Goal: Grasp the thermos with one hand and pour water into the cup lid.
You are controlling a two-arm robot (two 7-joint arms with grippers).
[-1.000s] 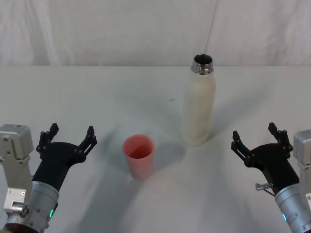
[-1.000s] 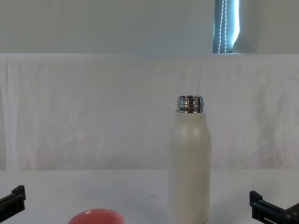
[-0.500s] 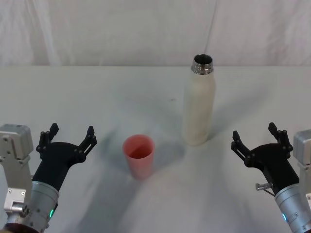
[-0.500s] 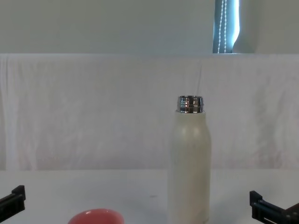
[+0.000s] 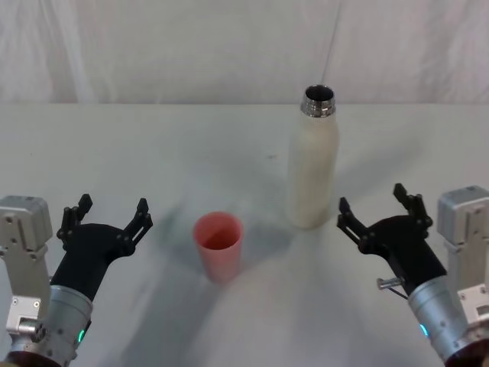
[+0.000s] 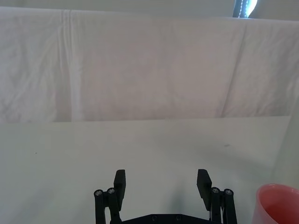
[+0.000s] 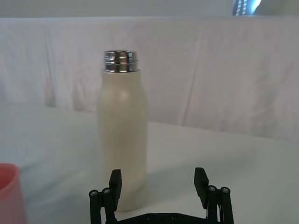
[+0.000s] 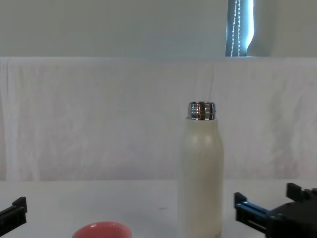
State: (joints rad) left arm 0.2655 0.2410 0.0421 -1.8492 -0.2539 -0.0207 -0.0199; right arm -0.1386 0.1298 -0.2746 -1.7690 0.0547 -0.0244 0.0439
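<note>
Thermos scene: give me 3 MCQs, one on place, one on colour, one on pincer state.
1. Where does the cup lid stand relative to the thermos?
A. robot's left, nearer the robot
B. behind it
C. on top of it

2. What colour is the cup lid?
A. blue
B. coral pink
C. black

3. What state is the right pincer in?
A. shut on the thermos
B. open, empty
C. shut on the cup lid

Answers:
1 A: cup lid is left of the thermos.
2 B: it is visibly coral.
3 B: right pincer is spread beside the thermos, not touching.
</note>
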